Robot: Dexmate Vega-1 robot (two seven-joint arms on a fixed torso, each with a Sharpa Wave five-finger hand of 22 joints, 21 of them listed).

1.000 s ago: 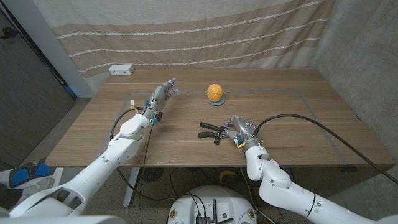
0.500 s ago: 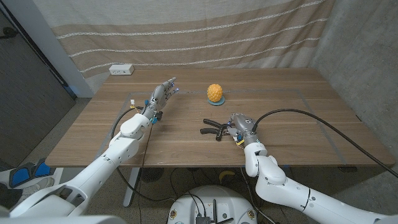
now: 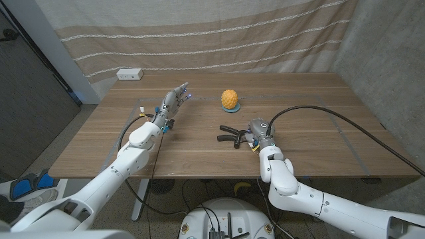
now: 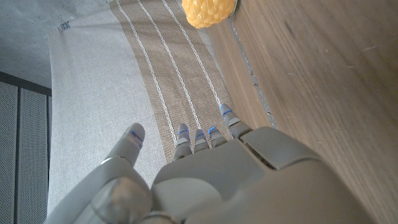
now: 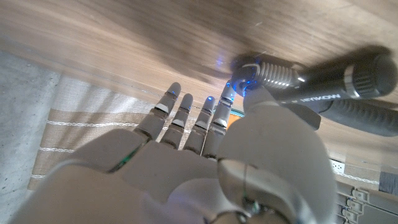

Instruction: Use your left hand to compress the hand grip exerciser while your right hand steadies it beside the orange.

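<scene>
My right hand (image 3: 257,132) sits at the near middle of the wooden table (image 3: 312,126), its back up toward the head camera, directly against the hand grip exerciser (image 3: 230,137). In the right wrist view the fingers (image 5: 186,113) reach forward side by side past the tool, and one digit meets the ribbed end of a black handle (image 5: 323,81); I cannot tell whether it actually clamps that handle or only touches it. The exerciser lies on the wood with its two black handles pointing away from the hand toward my left. My left hand (image 3: 172,103) is well apart from it, raised over the far left part of the table, fingers (image 4: 200,138) extended and a little apart, holding nothing. The orange (image 3: 230,99) stands on a small blue base further back, near the exerciser but not touching it. A white power strip (image 3: 129,74) lies at the table's far left edge, before the striped curtain (image 3: 199,36).
</scene>
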